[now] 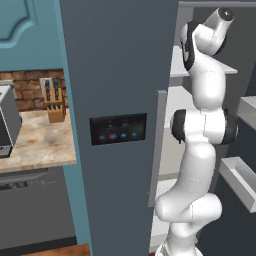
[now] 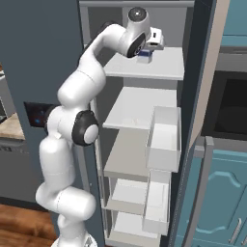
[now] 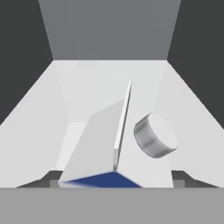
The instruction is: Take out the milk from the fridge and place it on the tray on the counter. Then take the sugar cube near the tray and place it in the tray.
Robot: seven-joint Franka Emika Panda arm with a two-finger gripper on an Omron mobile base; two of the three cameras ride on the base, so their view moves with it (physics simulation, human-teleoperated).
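Observation:
The fridge (image 1: 115,75) stands open, and my arm reaches onto its top white shelf (image 2: 159,67). There the milk (image 2: 144,58), a small white carton with blue marks, sits under my hand. In the hand view the milk (image 3: 105,144) lies close up between the two fingertips, its gabled ridge and round grey cap (image 3: 155,135) towards the camera. My gripper (image 3: 116,179) is shut on the carton, a finger against each side. The gripper (image 2: 146,56) hangs over the shelf's middle. The tray and the sugar cube are out of view. A stretch of counter (image 1: 40,140) lies left of the fridge.
The open fridge door (image 2: 207,96) carries white bins (image 2: 164,135) on the right. Lower white shelves (image 2: 140,106) sit beneath the top one. On the counter stand a knife block (image 1: 54,102) and a toaster (image 1: 7,122). A dark oven (image 2: 231,106) is at far right.

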